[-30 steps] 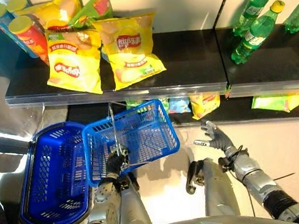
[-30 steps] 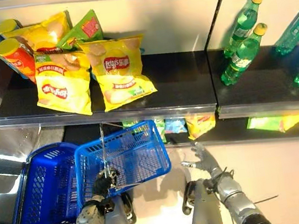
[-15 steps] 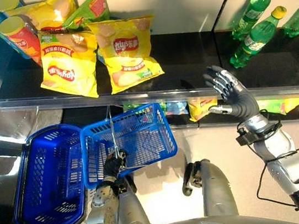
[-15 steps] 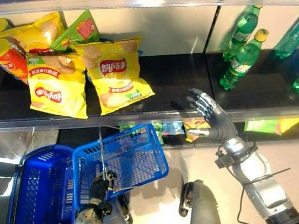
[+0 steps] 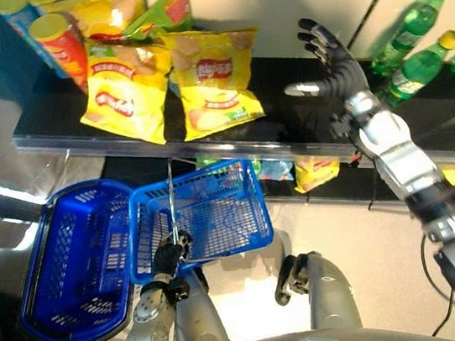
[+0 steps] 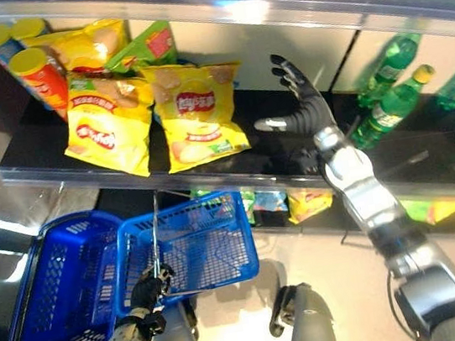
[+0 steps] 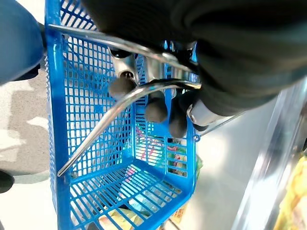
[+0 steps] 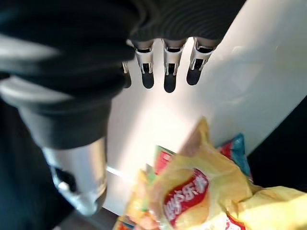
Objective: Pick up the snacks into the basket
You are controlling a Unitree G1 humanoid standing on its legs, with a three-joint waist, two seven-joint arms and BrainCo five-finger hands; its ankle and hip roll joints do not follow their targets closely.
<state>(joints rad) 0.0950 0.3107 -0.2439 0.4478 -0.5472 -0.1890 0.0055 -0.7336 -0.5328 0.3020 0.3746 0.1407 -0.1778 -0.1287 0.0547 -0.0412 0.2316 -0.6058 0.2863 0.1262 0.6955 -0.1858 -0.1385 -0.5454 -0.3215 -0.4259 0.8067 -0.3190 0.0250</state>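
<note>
The black upper shelf (image 5: 301,92) carries two yellow crisp bags (image 5: 213,79), leaning side by side, beside tall snack tubes (image 5: 61,41). My left hand (image 5: 170,255) is clenched round the metal handle (image 7: 120,103) of the blue plastic mesh basket (image 5: 204,216). My right hand (image 5: 330,67) hovers released, fingers spread, near the bags, apart from them.

Two yellow crisp bags with red logos lie side by side on the black upper shelf, the left yellow bag (image 5: 125,90) overlapping the edge of the right yellow bag (image 5: 213,79), both slanting toward the shelf's front lip. Behind them lean a green snack bag (image 5: 164,11) and another yellow packet (image 5: 103,10). Below, a bright blue plastic mesh basket (image 5: 208,214) hangs tilted by its thin metal handle (image 5: 171,204).
</note>
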